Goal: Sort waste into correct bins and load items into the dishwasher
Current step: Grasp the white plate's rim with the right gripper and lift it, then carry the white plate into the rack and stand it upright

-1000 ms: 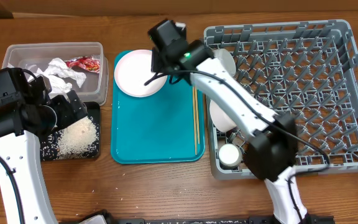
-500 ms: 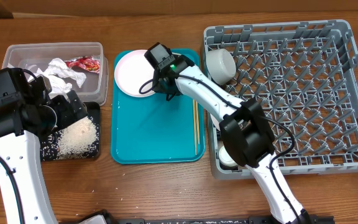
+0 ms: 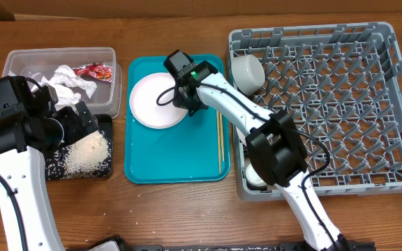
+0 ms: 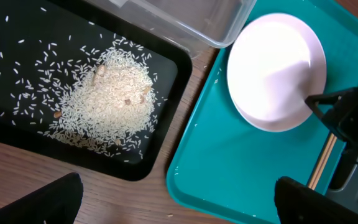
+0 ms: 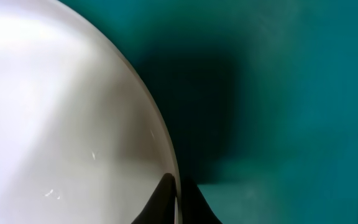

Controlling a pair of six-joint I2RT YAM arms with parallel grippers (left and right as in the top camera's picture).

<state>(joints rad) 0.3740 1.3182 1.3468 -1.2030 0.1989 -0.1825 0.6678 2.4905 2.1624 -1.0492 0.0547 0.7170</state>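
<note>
Where the round plate (image 3: pixel 158 102) sits on the left half of the teal tray (image 3: pixel 176 157), the right gripper (image 3: pixel 189 106) pinches its right rim. The grey dish rack (image 3: pixel 340 104) lies further right, on that arm's side. The left gripper (image 3: pixel 82 124), fingers spread, hangs over the black tray (image 3: pixel 54 167).

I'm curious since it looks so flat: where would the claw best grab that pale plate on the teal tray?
By its thin rim, on the edge facing the chopsticks, coming in from that side. The plate lies flat on the teal tray and looks too wide to span, so only the edge fits inside a claw. The right claw pinches just there.
</note>
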